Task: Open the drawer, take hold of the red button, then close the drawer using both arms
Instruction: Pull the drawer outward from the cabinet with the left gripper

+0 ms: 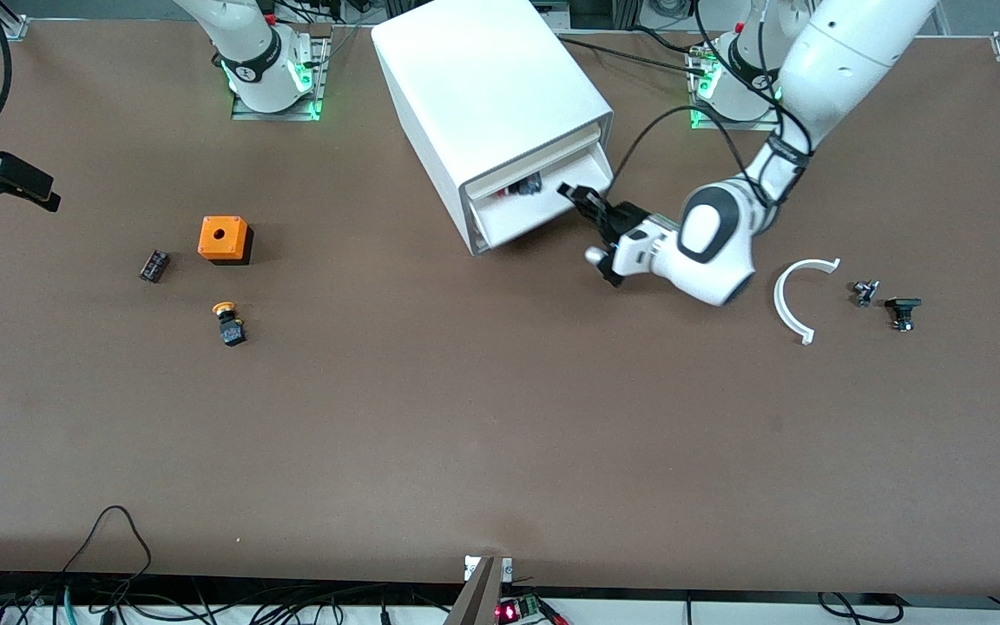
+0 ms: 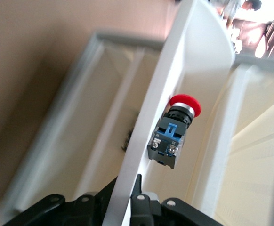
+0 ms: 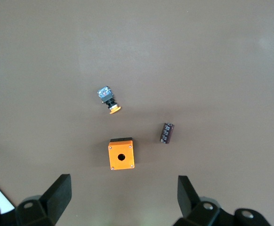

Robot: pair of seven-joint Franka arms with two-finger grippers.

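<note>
Looking across the bench (image 1: 500,451), you see the white cabinet (image 1: 483,95) near the arms' bases, its front turned toward the left arm's end. The drawer (image 1: 543,208), second from the top, stands partly pulled out. Your left gripper (image 1: 582,201) is at that drawer's front, and the left wrist view shows its jaws together on the thin front strip (image 2: 146,141), one on each face of it. So you are in the opening step, with the grasp made and, by my reading, more pulling yet to do.

Your right gripper (image 1: 27,187) waits in the air over the right arm's end of the bench, jaws wide apart, above the orange box (image 3: 121,154) and the yellow-capped button (image 3: 109,100).

The button (image 2: 173,134), red cap on black body, lies inside the drawer just beside the gripped strip.

Next you should pull straight along the drawer's travel, steadily, so the cabinet does not drag.
</note>
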